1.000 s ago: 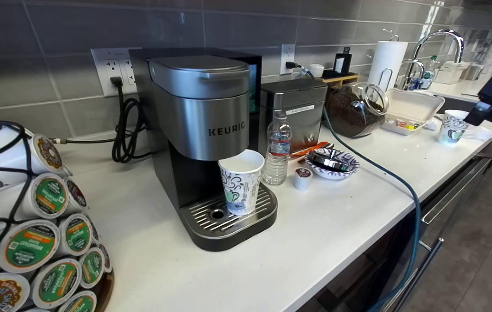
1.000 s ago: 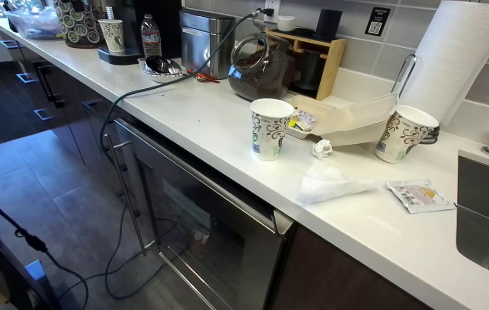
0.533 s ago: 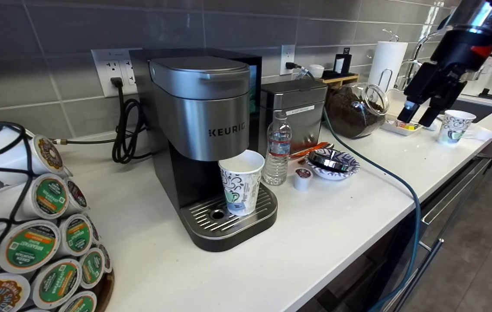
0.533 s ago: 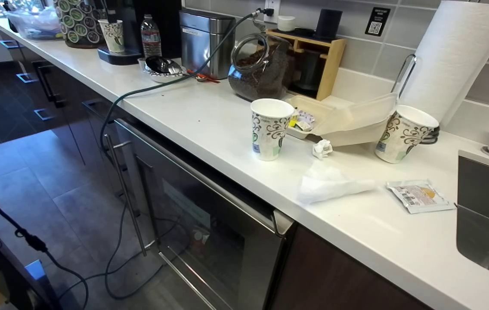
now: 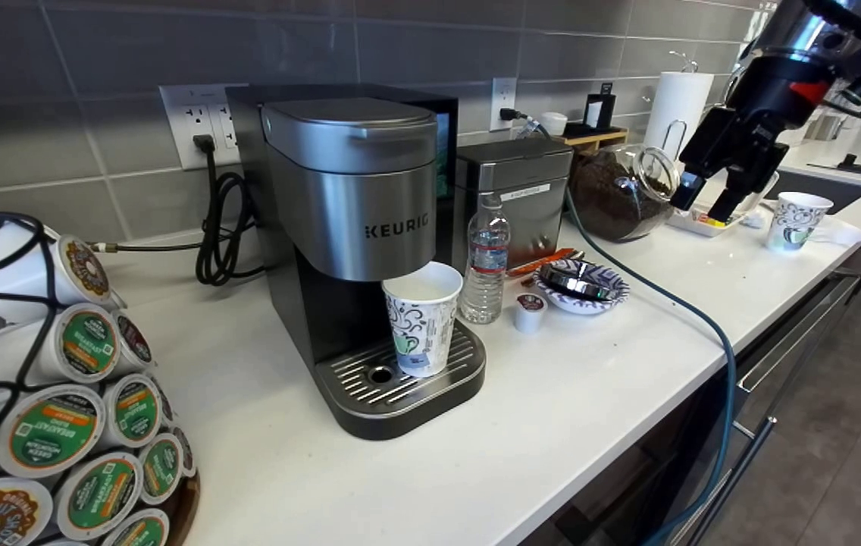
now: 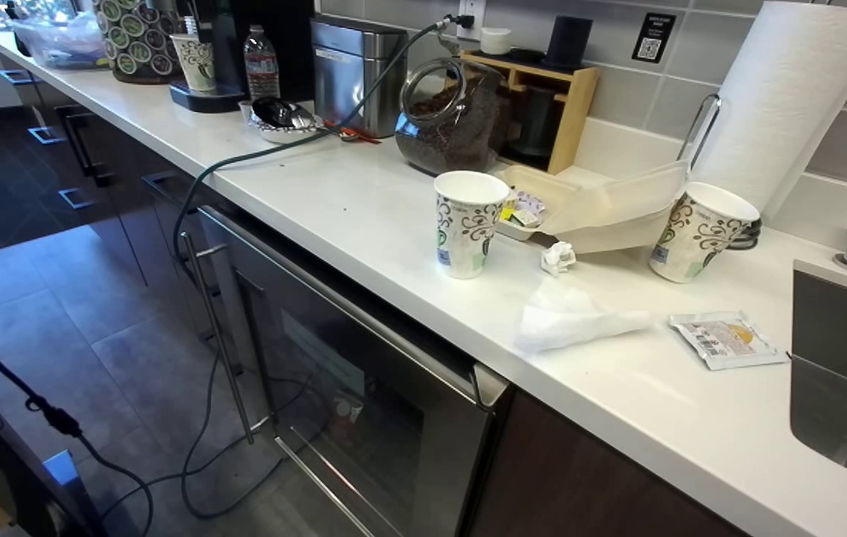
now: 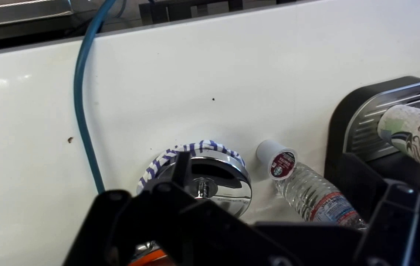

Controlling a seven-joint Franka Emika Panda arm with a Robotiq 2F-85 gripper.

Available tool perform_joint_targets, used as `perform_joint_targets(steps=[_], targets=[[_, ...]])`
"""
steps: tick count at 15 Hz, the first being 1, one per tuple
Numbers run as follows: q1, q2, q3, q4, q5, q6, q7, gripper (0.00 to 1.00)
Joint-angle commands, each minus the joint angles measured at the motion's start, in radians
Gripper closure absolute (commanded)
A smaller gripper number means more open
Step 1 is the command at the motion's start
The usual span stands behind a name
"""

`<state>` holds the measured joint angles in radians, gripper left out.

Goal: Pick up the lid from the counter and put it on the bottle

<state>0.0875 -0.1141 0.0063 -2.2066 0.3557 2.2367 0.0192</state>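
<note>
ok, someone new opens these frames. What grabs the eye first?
Probably the Keurig, big and just left of centre in an exterior view, with a cup on its drip tray. Then the gripper, jaws apart at that view's upper right. In the wrist view, it's the shiny lid on the patterned bowl, with the bottle to its right.

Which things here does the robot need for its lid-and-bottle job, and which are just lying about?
For the job:
gripper
water bottle
shiny round lid, probably

Just lying about:
patterned bowl
coffee pod
crumpled paper
flat packet
</note>
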Motion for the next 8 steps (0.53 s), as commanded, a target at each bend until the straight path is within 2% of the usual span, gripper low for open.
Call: perform_joint_targets(steps=[1,5,8], targets=[[-0.014,0.14,-0.004,0.113,0.108,0.003,-0.057,0.0],[-0.038,0.267,0.008,0.205,0.095,0.029,-0.099,0.0],[-0.068,0.363,0.018,0.282,0.133,0.008,-0.147,0.0]])
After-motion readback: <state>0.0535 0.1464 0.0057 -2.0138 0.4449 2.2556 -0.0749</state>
